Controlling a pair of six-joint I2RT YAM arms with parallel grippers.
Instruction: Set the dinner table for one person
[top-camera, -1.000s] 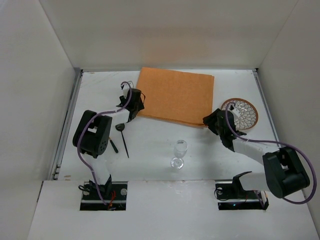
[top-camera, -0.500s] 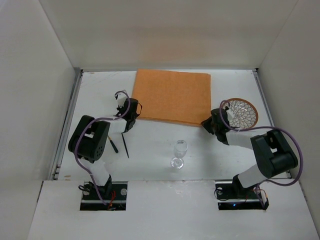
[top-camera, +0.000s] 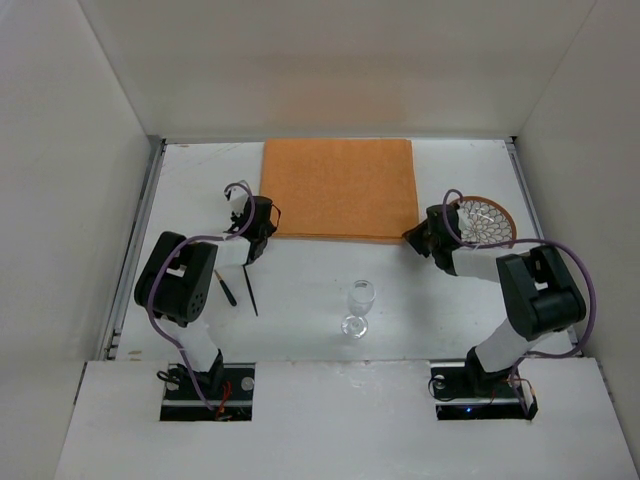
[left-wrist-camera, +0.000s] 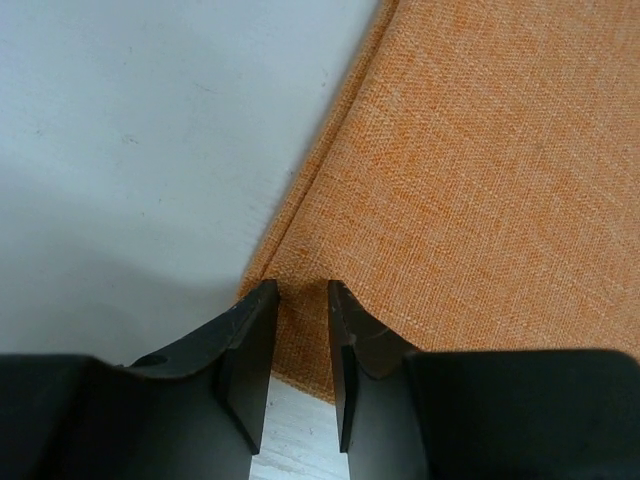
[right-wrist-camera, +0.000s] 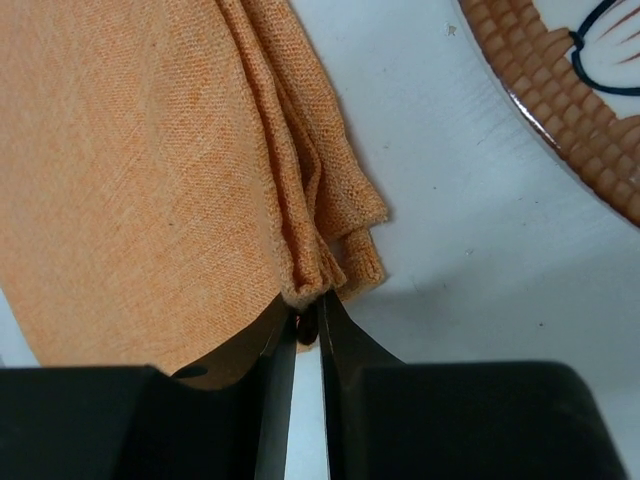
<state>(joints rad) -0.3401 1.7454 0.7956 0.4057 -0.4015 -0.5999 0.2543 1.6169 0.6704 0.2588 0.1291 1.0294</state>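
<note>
The orange cloth mat (top-camera: 338, 188) lies square on the dinner table (top-camera: 300, 330), at its far middle. My left gripper (top-camera: 264, 230) is at the mat's near left corner. In the left wrist view its jaws (left-wrist-camera: 300, 292) stand a little apart over that corner of the mat (left-wrist-camera: 470, 180), which lies flat between the tips. My right gripper (top-camera: 414, 238) is at the near right corner. In the right wrist view it (right-wrist-camera: 308, 318) pinches the bunched, folded corner of the mat (right-wrist-camera: 150, 150).
A patterned plate with a brown rim (top-camera: 482, 222) (right-wrist-camera: 560, 90) lies just right of the right gripper. A wine glass (top-camera: 358, 306) stands near the front middle. Two black utensils (top-camera: 247, 285) lie beside the left arm. Metal rails line both sides.
The mat has been pulled round from a skewed lie to square with the table. Both grippers closed in on its near corners, and the left jaws have since parted slightly.
</note>
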